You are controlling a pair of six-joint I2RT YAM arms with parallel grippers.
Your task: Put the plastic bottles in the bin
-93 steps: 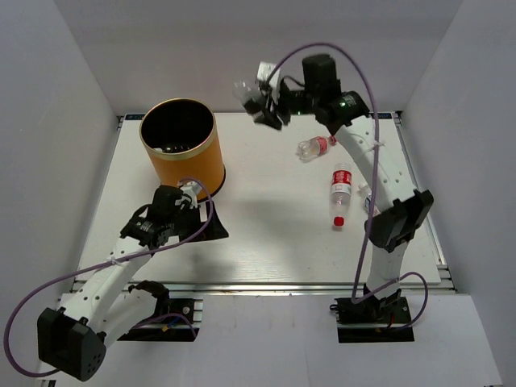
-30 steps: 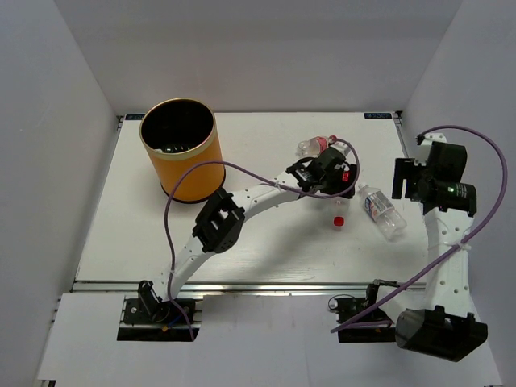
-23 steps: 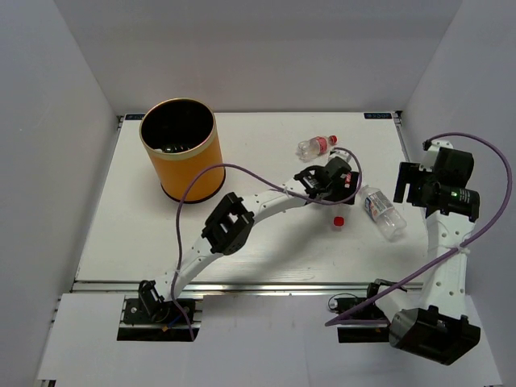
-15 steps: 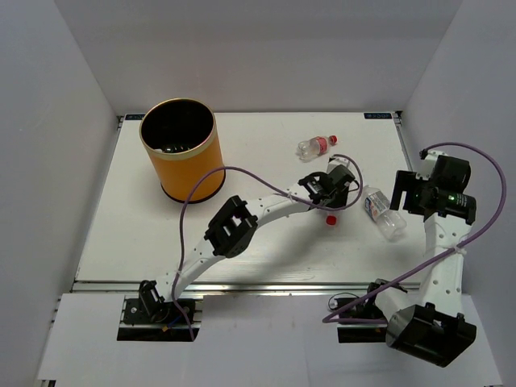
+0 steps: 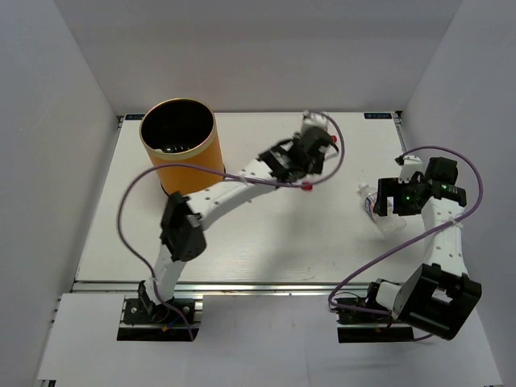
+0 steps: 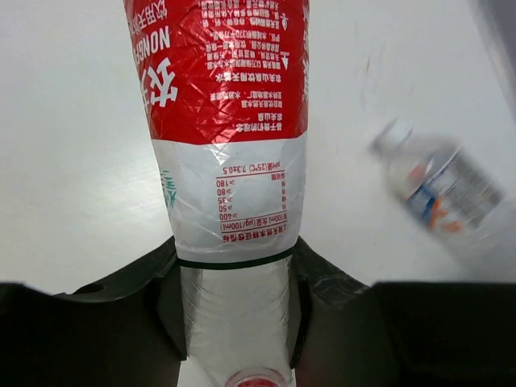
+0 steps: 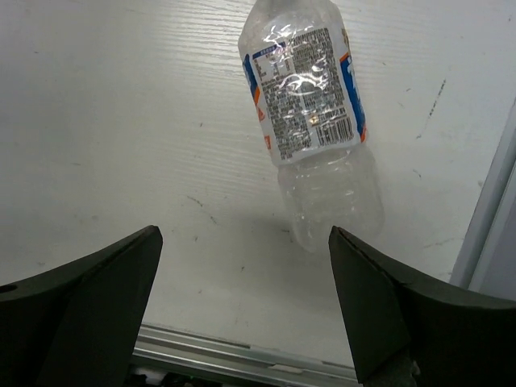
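Note:
My left gripper (image 5: 304,159) (image 6: 234,300) is shut on a clear plastic bottle (image 5: 314,122) (image 6: 227,121) with a red and white label. It grips the clear neck end, and the red cap (image 5: 306,188) points toward me. The bottle hangs above the table's back middle, right of the bin (image 5: 196,173), an orange cylinder with a black inside. A second bottle (image 7: 310,105) (image 5: 366,195) with a blue-white label lies at the table's right edge; it also shows blurred in the left wrist view (image 6: 451,201). My right gripper (image 5: 386,200) (image 7: 243,242) hovers open just above it.
The table's metal edge rail (image 7: 242,355) runs close below the right gripper, and the side rail (image 7: 492,218) lies just right of the lying bottle. White walls enclose the table on three sides. The left arm's purple cable (image 5: 153,173) loops in front of the bin.
The left gripper closed on the red-labelled bottle, lifted it and swung back and left toward the bin. The right gripper came in over the blue-white bottle.

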